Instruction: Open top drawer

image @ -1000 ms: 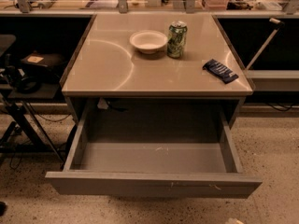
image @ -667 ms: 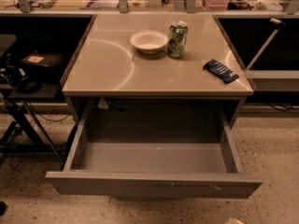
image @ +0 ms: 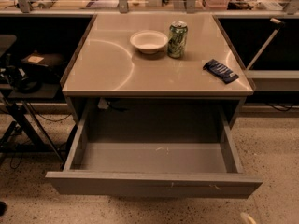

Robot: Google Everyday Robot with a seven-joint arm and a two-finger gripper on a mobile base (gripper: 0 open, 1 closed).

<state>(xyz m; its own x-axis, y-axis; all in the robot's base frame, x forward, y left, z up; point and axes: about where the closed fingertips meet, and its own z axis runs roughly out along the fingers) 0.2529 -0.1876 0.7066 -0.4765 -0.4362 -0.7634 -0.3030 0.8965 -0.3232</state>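
The top drawer [image: 154,183] stands pulled far out from under the tabletop. Its wide grey handleless front faces me, with pale scratch marks right of centre. Behind the front the deep grey box [image: 154,157] is open to view and looks empty. My gripper is out of view. A small pale tip [image: 246,217] shows at the bottom edge, right of the drawer front; I cannot tell what it is.
On the beige tabletop [image: 107,69] stand a white bowl [image: 148,41], a green can [image: 177,39] and a dark blue snack packet [image: 220,71]. A black stand with cables [image: 23,83] is at the left. Speckled floor surrounds the drawer.
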